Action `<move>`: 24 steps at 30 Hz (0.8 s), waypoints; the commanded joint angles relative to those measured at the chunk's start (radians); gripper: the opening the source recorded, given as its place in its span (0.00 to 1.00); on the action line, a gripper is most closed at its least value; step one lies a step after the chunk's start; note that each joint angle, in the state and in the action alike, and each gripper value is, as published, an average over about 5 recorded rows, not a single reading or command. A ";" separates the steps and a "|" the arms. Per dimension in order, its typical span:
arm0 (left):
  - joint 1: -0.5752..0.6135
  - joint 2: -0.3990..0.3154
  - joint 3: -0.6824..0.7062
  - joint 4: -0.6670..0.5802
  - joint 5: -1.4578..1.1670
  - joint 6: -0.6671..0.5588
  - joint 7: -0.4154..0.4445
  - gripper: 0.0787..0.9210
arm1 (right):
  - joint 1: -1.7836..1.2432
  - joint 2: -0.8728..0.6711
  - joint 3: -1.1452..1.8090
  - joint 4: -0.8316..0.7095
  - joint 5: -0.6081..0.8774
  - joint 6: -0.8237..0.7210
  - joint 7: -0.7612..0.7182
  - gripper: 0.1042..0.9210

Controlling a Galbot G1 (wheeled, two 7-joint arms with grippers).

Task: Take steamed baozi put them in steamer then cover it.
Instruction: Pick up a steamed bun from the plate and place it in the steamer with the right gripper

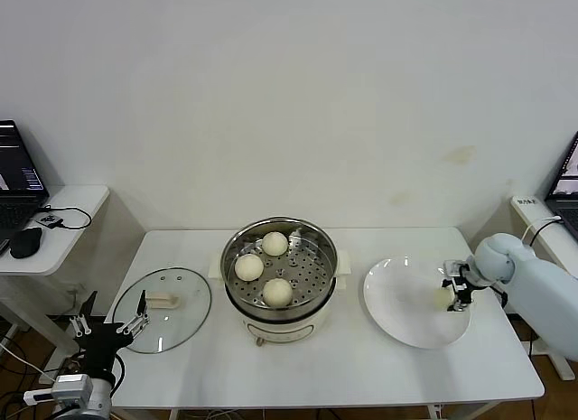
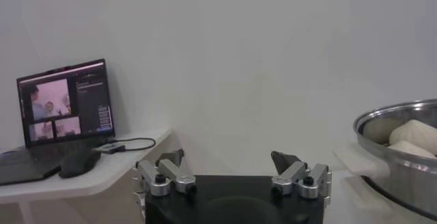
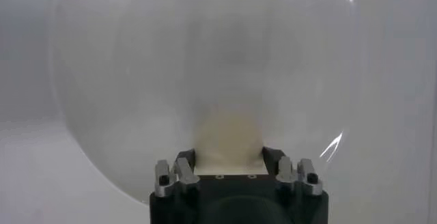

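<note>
The steamer [image 1: 323, 257] stands mid-table with three steamed baozi [image 1: 275, 243] [image 1: 249, 266] [image 1: 278, 292] on its perforated tray. A fourth baozi [image 1: 442, 298] lies on the right side of the white plate [image 1: 397, 303]. My right gripper [image 1: 452, 295] is shut on it; in the right wrist view the fingers [image 3: 183, 164] press both sides of the bun [image 3: 229, 133]. The cover [image 1: 187, 316] lies flat on the table left of the steamer. My left gripper [image 1: 113, 316] waits open and empty at the cover's near-left edge, with its jaws wide apart in the left wrist view [image 2: 227, 157].
A side table at the left carries a laptop [image 1: 18, 181], a mouse [image 1: 25, 243] and cables. Another laptop [image 1: 567, 181] stands at the far right. A white wall closes the back. The steamer's rim [image 2: 399, 113] shows beside the left gripper.
</note>
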 commanded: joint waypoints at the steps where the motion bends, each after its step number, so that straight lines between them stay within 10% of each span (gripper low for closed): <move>1: -0.003 0.004 0.006 -0.005 0.002 0.002 0.000 0.88 | 0.237 -0.101 -0.190 0.166 0.151 -0.053 -0.021 0.63; 24: -0.009 -0.007 0.035 -0.016 0.027 -0.001 -0.003 0.88 | 0.907 0.300 -0.720 0.328 0.822 -0.380 0.181 0.65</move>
